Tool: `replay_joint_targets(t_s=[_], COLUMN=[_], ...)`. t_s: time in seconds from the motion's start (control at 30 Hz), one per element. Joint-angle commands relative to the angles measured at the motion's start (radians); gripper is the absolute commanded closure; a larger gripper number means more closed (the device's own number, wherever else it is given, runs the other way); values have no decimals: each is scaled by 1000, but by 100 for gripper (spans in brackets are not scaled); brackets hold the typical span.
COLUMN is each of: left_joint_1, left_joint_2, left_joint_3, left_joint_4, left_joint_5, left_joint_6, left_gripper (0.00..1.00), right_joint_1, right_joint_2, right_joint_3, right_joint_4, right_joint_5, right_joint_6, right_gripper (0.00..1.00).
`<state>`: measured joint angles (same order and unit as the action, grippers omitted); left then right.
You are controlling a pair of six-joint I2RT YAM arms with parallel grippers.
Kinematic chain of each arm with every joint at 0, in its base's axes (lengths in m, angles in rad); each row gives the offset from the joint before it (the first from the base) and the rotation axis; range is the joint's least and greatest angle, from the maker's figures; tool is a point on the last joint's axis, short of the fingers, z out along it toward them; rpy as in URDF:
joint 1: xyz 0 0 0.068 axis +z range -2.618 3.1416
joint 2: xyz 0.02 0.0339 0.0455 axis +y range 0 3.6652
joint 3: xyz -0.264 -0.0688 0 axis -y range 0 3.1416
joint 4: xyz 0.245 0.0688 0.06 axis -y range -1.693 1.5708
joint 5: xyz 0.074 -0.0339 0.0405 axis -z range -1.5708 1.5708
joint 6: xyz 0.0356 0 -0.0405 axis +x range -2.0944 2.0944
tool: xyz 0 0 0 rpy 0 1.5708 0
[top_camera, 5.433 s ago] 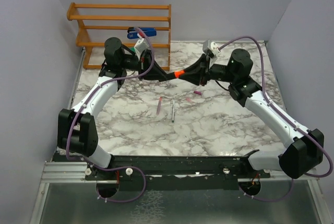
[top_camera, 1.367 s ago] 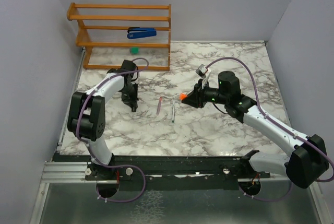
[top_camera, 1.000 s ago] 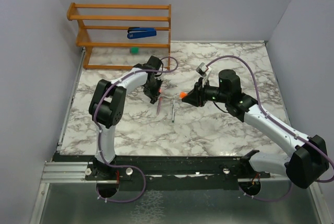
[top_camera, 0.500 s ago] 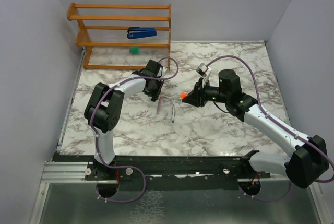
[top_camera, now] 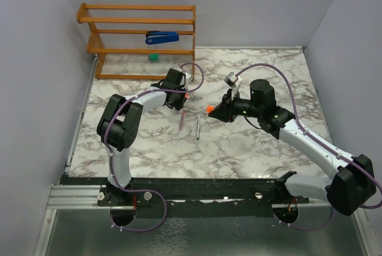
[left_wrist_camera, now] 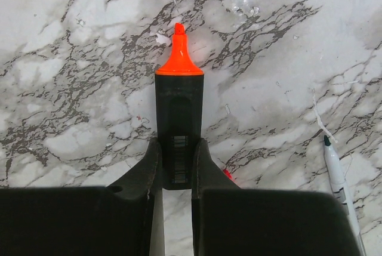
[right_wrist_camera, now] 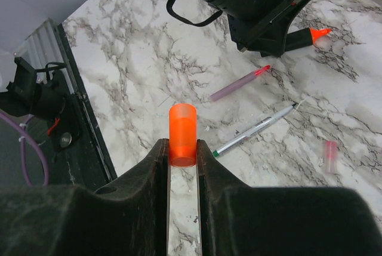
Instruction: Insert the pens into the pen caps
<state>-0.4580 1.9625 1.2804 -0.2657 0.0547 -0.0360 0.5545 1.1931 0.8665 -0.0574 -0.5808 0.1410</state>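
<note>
Above the middle of the white-and-grey marbled tabletop [top_camera: 250,142], the left end effector [left_wrist_camera: 176,166] is clamped on the short black marker body with a bright orange chisel tip [left_wrist_camera: 179,122], tip pointing away from the fingers, while the right end effector [right_wrist_camera: 182,154] is clamped on the chunky translucent orange cap [right_wrist_camera: 182,135], its open mouth facing outward. The two are near each other but still apart. The risk, as I judge it, is misalignment: if the tip meets the cap's rim off-axis, either piece could pivot in its narrow grip or slip out, and the wet tip could smear. Lying flat on the tabletop between the arms are the thin pink stick pen [right_wrist_camera: 239,85] and, just beside it, the thin silver-grey stick pen [right_wrist_camera: 256,129]; a slim pink cap [right_wrist_camera: 329,156] lies apart from them, uncapped work remaining. On the wooden rack [top_camera: 137,14] at the back, a blue stapler-like object [top_camera: 162,37] rests on a shelf, a small green object [top_camera: 154,57] below it.
</note>
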Motion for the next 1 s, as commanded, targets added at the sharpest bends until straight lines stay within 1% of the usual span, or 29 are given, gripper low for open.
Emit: replay_joint_targets(t_s=[0.0, 0.13, 0.3, 0.37, 0.5, 0.67, 0.8, 0.97], left_joint_1=[1, 1, 1, 1, 2, 1, 2, 1], left_joint_2=[26, -141, -362, -454, -651, -866, -975, -1026], left_joint_3=[-69, -72, -105, -150, -276, -415, -486, -512], left_joint_4=[-88, -108, -144, -117, -10, 73, 94, 100], left_joint_5=[44, 107, 174, 214, 215, 306, 354, 471], left_joint_6=[30, 142, 272, 330, 413, 529, 558, 562], left_gripper=[100, 100, 100, 100, 100, 100, 100, 100], right_joint_1=[-7, -17, -29, -33, -37, -38, -38, -38], right_joint_2=[1, 35, 83, 97, 118, 138, 159, 217], right_joint_3=[32, 54, 112, 142, 201, 275, 350, 456], right_joint_4=[-8, -6, -12, -36, -131, -246, -312, -404], right_joint_5=[23, 0, -112, -161, -227, -220, -229, -299], right_joint_6=[7, 2, -30, -54, -110, -172, -199, -225], right_gripper=[99, 99, 99, 99, 99, 99, 99, 99])
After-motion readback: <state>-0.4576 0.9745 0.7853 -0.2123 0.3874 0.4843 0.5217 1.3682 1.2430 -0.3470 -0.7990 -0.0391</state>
